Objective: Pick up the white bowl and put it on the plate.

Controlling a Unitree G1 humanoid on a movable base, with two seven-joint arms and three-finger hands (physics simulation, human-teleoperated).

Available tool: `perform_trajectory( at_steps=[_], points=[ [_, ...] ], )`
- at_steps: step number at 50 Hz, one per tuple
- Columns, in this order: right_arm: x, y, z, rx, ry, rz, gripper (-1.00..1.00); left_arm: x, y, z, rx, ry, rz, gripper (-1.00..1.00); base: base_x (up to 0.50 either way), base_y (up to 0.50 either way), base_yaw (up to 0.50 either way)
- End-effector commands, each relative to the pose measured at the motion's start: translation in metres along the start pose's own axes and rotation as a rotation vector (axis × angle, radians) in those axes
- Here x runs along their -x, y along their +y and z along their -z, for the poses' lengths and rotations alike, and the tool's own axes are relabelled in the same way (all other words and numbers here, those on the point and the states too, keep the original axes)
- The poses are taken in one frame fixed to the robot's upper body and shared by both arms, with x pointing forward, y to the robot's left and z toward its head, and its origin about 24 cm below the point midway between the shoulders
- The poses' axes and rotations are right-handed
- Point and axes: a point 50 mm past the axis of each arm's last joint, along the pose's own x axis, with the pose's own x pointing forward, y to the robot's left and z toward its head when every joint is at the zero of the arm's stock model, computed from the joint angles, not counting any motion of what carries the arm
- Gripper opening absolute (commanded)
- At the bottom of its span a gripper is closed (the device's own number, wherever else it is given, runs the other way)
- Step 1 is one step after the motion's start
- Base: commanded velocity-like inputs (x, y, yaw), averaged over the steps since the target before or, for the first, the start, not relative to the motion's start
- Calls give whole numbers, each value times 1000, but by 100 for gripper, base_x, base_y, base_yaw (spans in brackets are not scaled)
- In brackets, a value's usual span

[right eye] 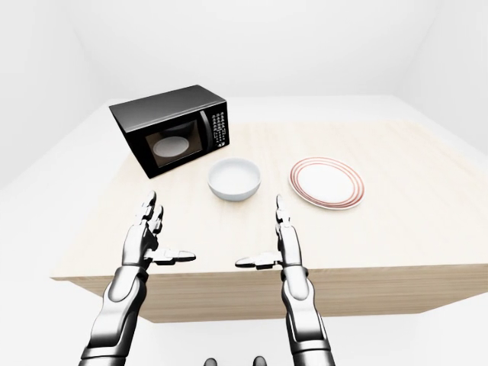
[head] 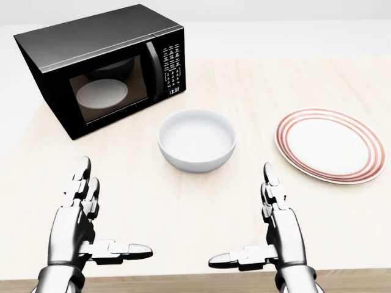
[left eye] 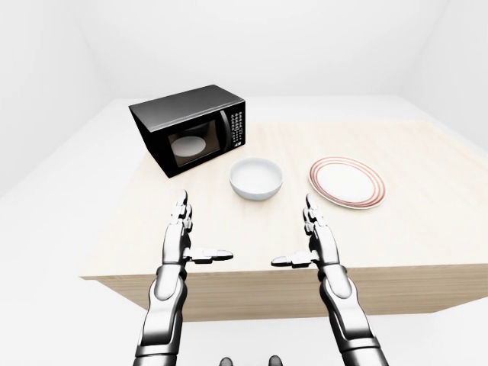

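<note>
White bowl (head: 197,140) upright on the wooden table (head: 244,79) — centre of the head view, nothing touching it. Red-rimmed plate (head: 331,145) at its 3 o'clock, apart and bare. Black microwave (head: 101,67) at its 10 o'clock. Left hand (head: 82,229) at 7 o'clock and right hand (head: 272,235) at 5 o'clock — both spread flat, thumbs inward, holding nothing.
</note>
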Motion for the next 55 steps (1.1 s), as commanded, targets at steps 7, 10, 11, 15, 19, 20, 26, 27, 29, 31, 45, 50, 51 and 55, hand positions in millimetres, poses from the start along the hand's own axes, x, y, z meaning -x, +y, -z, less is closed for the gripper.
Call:
perform_trajectory(
  at_steps=[7, 10, 11, 15, 19, 20, 26, 27, 29, 31, 45, 50, 51, 55],
  points=[
    [0, 1, 1, 2, 6, -7, 100, 0, 0, 0, 1, 0, 0, 100, 20, 0, 0],
    [0, 1, 2, 5, 11, -8, 100, 0, 0, 0, 0, 0, 0, 100, 23, 0, 0],
    [0, 1, 3, 5, 12, -8, 100, 0, 0, 0, 1, 0, 0, 100, 26, 0, 0],
    [0, 1, 2, 6, 10, -10, 100, 0, 0, 0, 1, 0, 0, 100, 28, 0, 0],
    [0, 2, 3, 7, 11, -12, 100, 0, 0, 0, 1, 0, 0, 100, 29, 0, 0],
    [0, 2, 2, 7, 11, -12, 100, 0, 0, 0, 0, 0, 0, 100, 30, 0, 0],
    [0, 2, 2, 6, 8, -13, 100, 0, 0, 0, 0, 0, 0, 100, 30, 0, 0],
    [0, 2, 2, 4, 11, -14, 100, 0, 0, 0, 1, 0, 0, 100, 28, 0, 0],
    [0, 2, 3, 5, 12, -14, 100, 0, 0, 0, 0, 0, 0, 100, 26, 0, 0],
    [0, 2, 4, 6, 15, -14, 100, 0, 0, 0, 1, 0, 0, 100, 25, 0, 0],
    [1, 3, 3, 4, 14, -17, 100, 0, 0, 0, 0, 0, 0, 100, 21, 0, 0],
    [1, 4, 5, 5, 20, -20, 100, 0, 0, 0, 1, 0, 0, 100, 20, 0, 0],
    [1, 4, 5, 6, 21, -21, 100, 0, 0, 0, 1, 0, 0, 100, 20, 0, 0],
    [0, 4, 4, 19, 18, -7, 100, 0, 0, 0, 0, 0, 0, 100, 9, 0, 0]
  ],
)
